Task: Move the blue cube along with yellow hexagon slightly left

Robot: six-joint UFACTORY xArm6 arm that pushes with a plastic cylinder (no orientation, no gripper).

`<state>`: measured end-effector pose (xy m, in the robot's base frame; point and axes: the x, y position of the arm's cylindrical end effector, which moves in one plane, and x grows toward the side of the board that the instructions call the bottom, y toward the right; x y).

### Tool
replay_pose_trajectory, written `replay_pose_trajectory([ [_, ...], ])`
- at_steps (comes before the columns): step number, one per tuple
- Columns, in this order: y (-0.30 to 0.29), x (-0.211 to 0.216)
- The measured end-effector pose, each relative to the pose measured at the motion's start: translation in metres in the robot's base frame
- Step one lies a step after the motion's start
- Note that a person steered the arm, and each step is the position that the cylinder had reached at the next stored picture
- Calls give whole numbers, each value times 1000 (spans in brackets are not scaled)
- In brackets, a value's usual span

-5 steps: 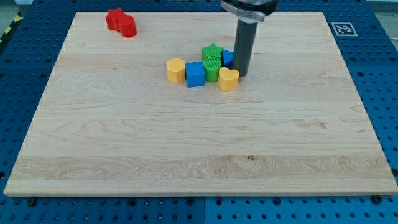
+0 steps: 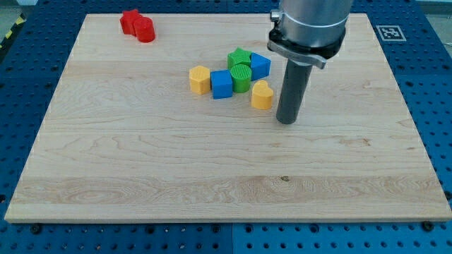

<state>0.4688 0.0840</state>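
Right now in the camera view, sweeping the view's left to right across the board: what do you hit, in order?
red blocks → yellow hexagon → blue cube → yellow heart → my tip, just right of the heart. The green blocks and the second blue block overlap these in left-right position, so I leave them out.

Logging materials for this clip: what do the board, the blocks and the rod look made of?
The board looks like pale wood, matt, with visible grain lines and a small knot. The blue cube and yellow hexagon look like plastic or painted wood, with flat, even colour; I cannot tell which. The rod ending in my tip looks like dark, smooth metal or plastic.
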Motion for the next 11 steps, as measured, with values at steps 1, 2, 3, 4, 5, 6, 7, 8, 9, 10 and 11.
replay_pose_trajectory([
  [1, -42, -6],
  [2, -65, -17],
  [3, -65, -20],
  [4, -72, -38],
  [5, -72, -44],
  [6, -64, -54],
  [7, -54, -68],
  [8, -50, -76],
  [9, -50, -76],
  [10, -59, -76],
  [11, -78, -76],
])
